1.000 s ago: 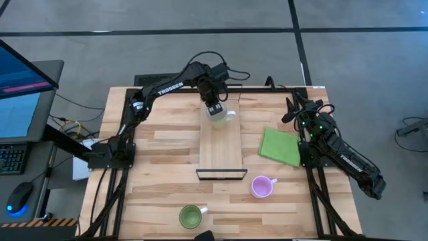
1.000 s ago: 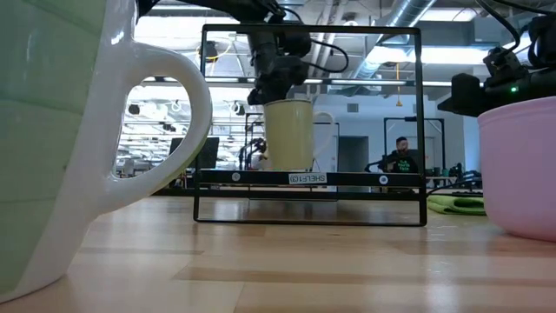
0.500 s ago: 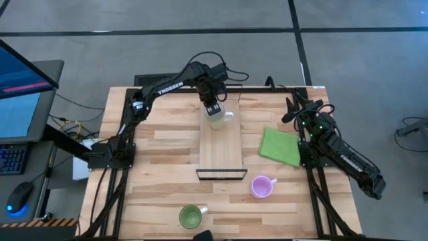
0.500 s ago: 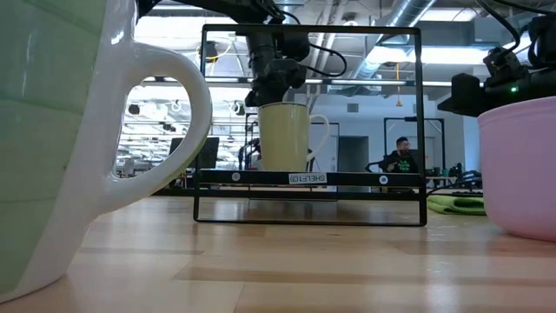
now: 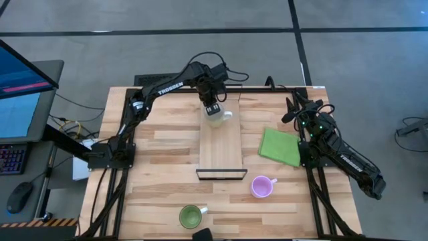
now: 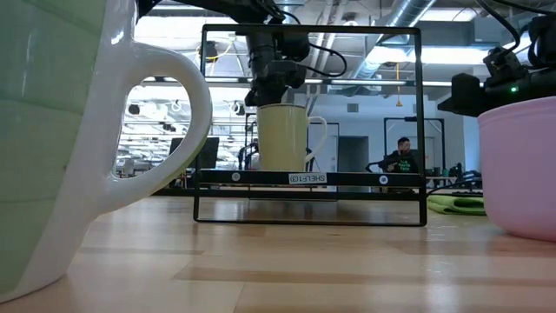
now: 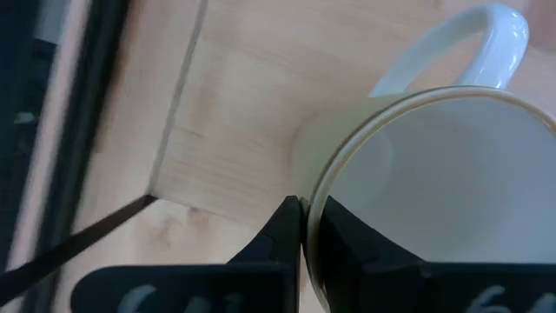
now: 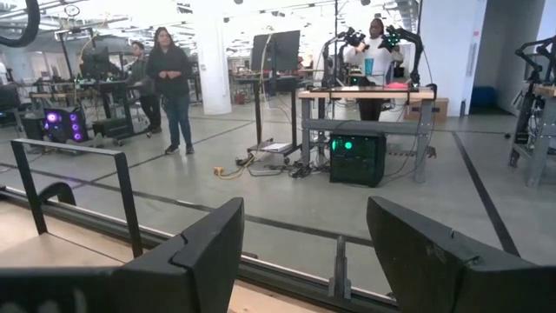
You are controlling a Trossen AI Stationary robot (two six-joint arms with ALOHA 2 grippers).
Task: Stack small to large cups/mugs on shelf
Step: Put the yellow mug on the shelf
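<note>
The white mug stands upright at the far end of the light wood shelf. In the low view the mug has its base level with the shelf's board. My left gripper is above it, shut on its rim. The green mug stands on the table near the front edge. The light purple mug stands to the right of the shelf's dark lip. My right gripper is open and empty at the table's right side, far from the mugs. My left gripper pinches the white mug's rim, on the side away from the handle. One finger is inside the mug and one outside. The fingers come from above, pointing down. The mug is upright, its base at the shelf's board.
A flat green cloth lies on the table to the right of the shelf. The shelf's dark metal frame rises above the board. A monitor and keyboard stand off the table's left side. People stand in the room beyond the table.
My left gripper has moved the white mug slightly to the left and down and kept its hold. In the low view the mug's handle, barely visible a second ago, now shows clearly at its right.
</note>
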